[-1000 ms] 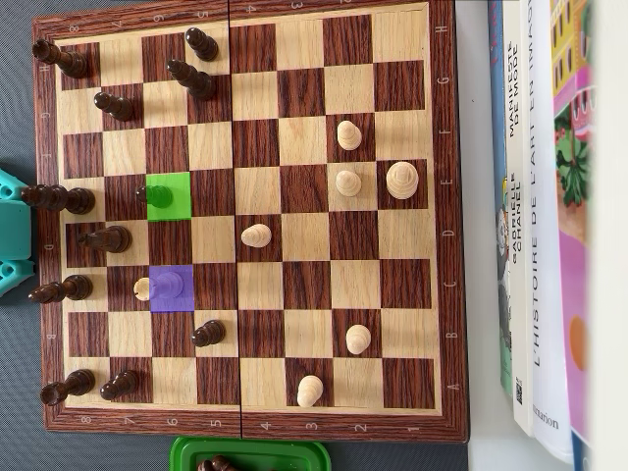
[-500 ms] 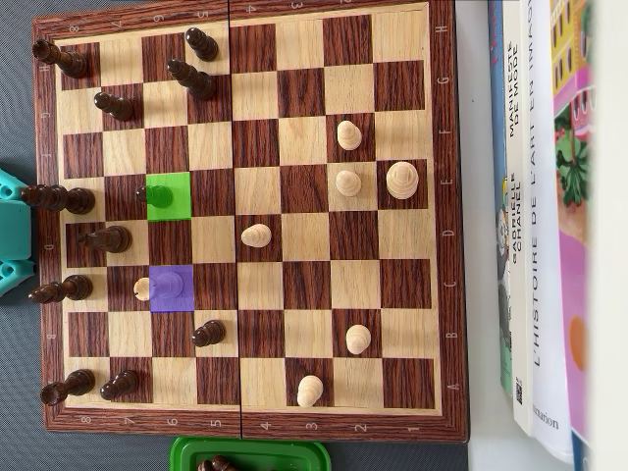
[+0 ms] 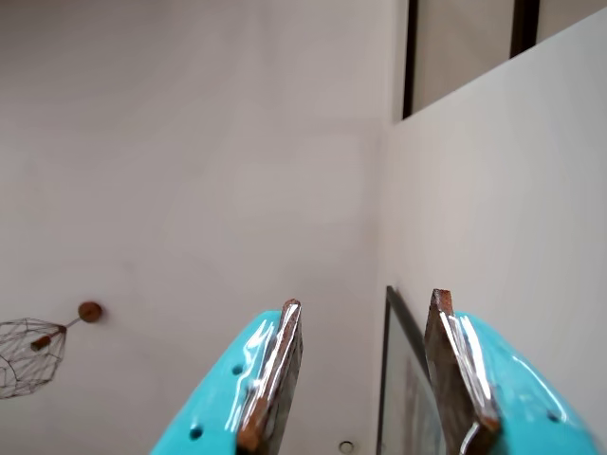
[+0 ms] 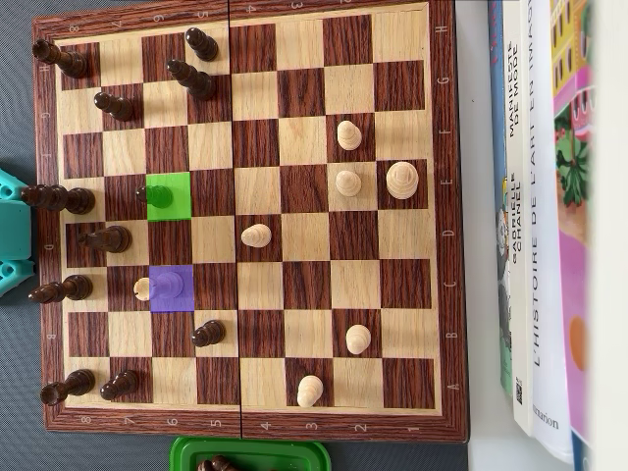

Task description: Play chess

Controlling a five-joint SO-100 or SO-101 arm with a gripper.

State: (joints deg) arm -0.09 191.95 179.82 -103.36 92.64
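Turquoise gripper [image 3: 365, 374] points up at a pale wall in the wrist view, its two jaws parted with a clear gap between them and nothing held. Behind it a dark picture frame [image 3: 392, 360] leans where the two walls meet, and a wire ornament [image 3: 30, 351] hangs low on the left.

From overhead, the chessboard [image 4: 442, 196] lies on a grey surface with books [image 4: 535, 216] stacked along its right side. Only a turquoise part of the arm [image 4: 12, 231] shows at the left edge, beside the board and not over it.

Dark pieces crowd the left columns: a rook [image 4: 59, 57] in the top corner, two tall pieces [image 4: 193, 61] near the top, a pair [image 4: 57, 198] on the left edge at mid-height, and others down to the bottom left corner [image 4: 93, 385]. One dark pawn [image 4: 208, 334] stands further in.

A green square [image 4: 169, 196] and a purple square [image 4: 171, 288] are overlaid on the board, each covering a piece; a light piece [image 4: 142, 288] sits on the purple one, its top showing past the left edge.

Light pieces are spread over the middle and right: a pawn [image 4: 256, 235] near the centre, two [image 4: 348, 157] further right, a larger round piece [image 4: 401, 180] beside them, and two more [image 4: 334, 365] lower down.

A green tray [image 4: 250, 453] below the board holds a dark piece
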